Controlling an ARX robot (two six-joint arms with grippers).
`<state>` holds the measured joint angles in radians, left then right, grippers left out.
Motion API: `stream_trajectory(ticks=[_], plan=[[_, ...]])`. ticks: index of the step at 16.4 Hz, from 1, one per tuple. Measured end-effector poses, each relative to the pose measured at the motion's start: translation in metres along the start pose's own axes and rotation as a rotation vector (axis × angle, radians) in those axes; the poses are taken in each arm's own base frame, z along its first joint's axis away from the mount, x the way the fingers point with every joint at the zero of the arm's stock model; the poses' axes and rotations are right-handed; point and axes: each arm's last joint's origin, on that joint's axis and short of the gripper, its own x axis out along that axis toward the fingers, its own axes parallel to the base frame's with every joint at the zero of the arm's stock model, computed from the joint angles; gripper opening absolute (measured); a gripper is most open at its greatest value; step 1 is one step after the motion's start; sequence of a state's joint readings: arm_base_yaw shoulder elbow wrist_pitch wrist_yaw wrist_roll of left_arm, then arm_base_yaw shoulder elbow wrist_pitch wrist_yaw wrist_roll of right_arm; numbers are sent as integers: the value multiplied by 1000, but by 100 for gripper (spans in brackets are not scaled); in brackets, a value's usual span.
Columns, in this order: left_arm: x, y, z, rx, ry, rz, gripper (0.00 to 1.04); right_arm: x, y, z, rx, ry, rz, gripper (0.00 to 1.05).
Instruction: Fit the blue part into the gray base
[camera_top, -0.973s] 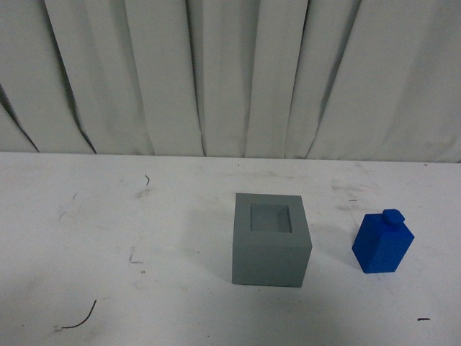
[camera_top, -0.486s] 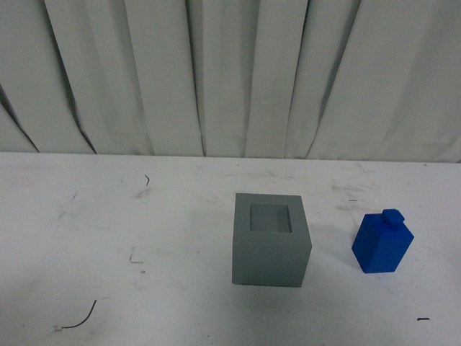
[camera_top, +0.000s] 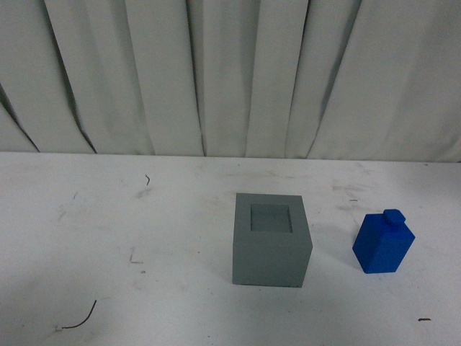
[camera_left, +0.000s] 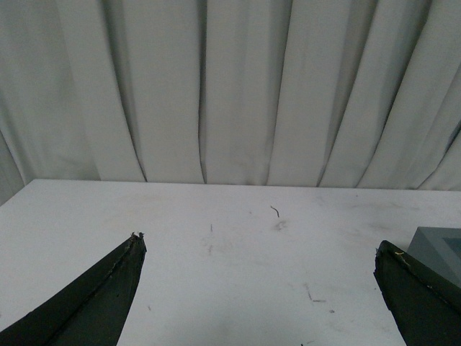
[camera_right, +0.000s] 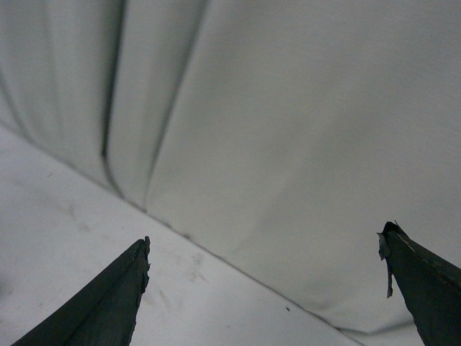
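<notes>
The gray base (camera_top: 271, 241) stands on the white table near the middle of the front view, its square recess facing up and empty. The blue part (camera_top: 383, 241) stands to its right, apart from it, knob on top. Neither arm shows in the front view. My left gripper (camera_left: 259, 249) is open over bare table, and a corner of the gray base (camera_left: 441, 244) shows behind one of its fingers. My right gripper (camera_right: 266, 249) is open and empty, facing the curtain and the table's far edge. The blue part does not show in either wrist view.
A white pleated curtain (camera_top: 230, 72) hangs behind the table. The table (camera_top: 108, 216) is white with scuff marks and a few dark thread-like bits, one near the front left (camera_top: 79, 318) and one at the front right (camera_top: 423, 318).
</notes>
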<state>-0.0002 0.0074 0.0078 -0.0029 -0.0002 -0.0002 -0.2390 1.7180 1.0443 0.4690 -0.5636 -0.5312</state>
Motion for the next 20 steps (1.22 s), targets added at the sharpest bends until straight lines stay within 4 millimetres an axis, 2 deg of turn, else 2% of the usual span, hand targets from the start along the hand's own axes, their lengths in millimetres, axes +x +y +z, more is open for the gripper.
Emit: stream_trajectory(ticks=[5,14,18,20], plan=[[0,0,0,0,0,0,98,31,11,-2,-198,124,304,98],[0,0,0,0,0,0,98,46,20,-6,-319,206,505,98],[0,0,0,0,0,0,98,57,32,-8,-353,250,674,98],[0,0,0,0,0,0,98,62,43,-11,-405,343,810,98]])
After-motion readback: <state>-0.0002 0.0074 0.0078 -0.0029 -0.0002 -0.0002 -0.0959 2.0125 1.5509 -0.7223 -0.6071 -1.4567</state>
